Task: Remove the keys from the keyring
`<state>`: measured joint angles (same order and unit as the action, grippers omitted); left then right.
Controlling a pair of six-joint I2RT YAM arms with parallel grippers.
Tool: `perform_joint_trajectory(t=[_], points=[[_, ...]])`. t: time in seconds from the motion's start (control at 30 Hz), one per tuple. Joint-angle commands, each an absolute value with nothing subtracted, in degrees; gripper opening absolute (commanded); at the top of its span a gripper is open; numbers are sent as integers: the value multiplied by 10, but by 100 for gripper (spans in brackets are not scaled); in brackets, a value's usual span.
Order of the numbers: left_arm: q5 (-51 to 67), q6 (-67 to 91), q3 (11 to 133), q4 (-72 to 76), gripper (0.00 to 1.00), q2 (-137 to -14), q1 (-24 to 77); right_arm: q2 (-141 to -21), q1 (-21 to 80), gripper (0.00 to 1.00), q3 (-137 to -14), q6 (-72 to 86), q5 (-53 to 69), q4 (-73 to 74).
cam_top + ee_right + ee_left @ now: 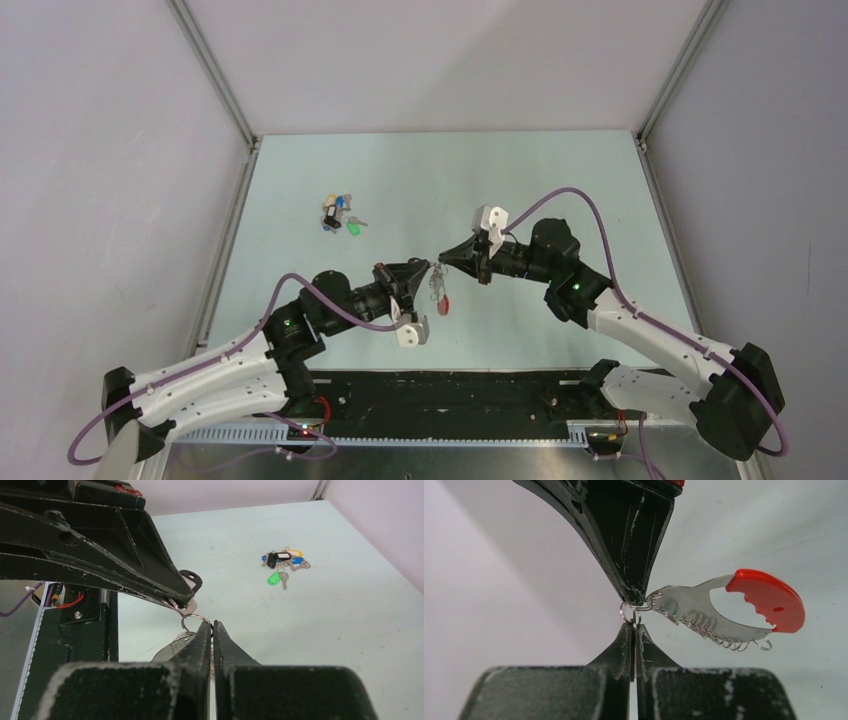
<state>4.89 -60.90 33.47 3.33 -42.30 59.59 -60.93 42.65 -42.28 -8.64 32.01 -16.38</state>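
Tabletop point(560, 180): pale green, whole only in my top view.
Left claw point(633, 627): fingers together, pinching the keyring's wire ring point(630, 611).
Right claw point(213, 625): fingers together on that same ring.
Keyring point(694, 611): hung between the claws above the tabletop; red grip clearest in left wrist view.
Keys point(282, 562): piled well apart on the tabletop; coloured tags clear in right wrist view.

Keyring point(441, 294) between left hand point(431, 267), right hand point(442, 260); keys point(338, 215) behind-left.

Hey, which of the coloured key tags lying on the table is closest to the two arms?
The green tag: it sits out front on the near side, while the black tag, blue tag and yellow tag lie behind it, farther away.
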Motion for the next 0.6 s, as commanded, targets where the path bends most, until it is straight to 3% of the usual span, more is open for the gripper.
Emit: perform_joint_trajectory(t=[0.0, 0.3, 0.57], points=[[68, -603, 339, 83, 0, -407, 599, -609, 419, 0, -445, -129, 344, -135], [53, -586, 347, 83, 0, -412, 598, -605, 444, 0, -444, -254, 406, -83], [53, -572, 349, 83, 0, -410, 599, -595, 448, 0, -444, -225, 363, -102]])
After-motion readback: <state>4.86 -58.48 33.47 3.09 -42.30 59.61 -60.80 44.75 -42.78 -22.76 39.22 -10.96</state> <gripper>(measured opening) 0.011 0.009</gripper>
